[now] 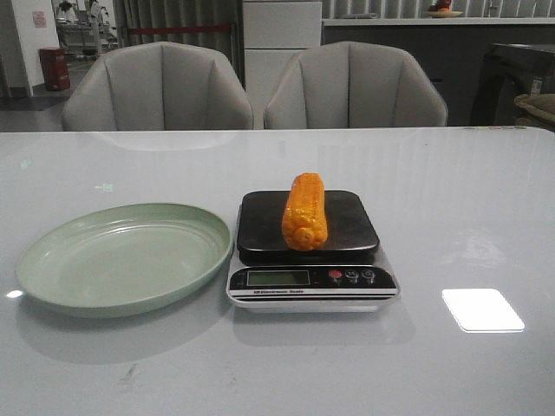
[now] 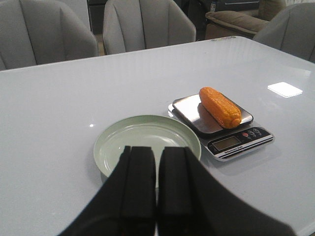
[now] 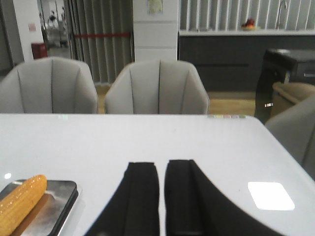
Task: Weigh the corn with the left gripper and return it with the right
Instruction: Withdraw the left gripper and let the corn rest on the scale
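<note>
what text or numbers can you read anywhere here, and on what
Scale front strip: a line of print, too small and blurred to read.
Scale display: no digits legible.
Scale buttons: markings too small to read.
Wall notice in the background: blurred, unreadable.
Corn, plate: no text.

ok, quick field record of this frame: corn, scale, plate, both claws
corn: lying on the scale platform, lengthwise away from the robot, held by nothing
scale: on the table, right of the plate, display facing the robot
plate: green, nothing on it
left claw: fingers nearly together, holding nothing, above the plate's near edge
right claw: fingers nearly together, holding nothing, off to the scale's right
table: white, glossy
</note>
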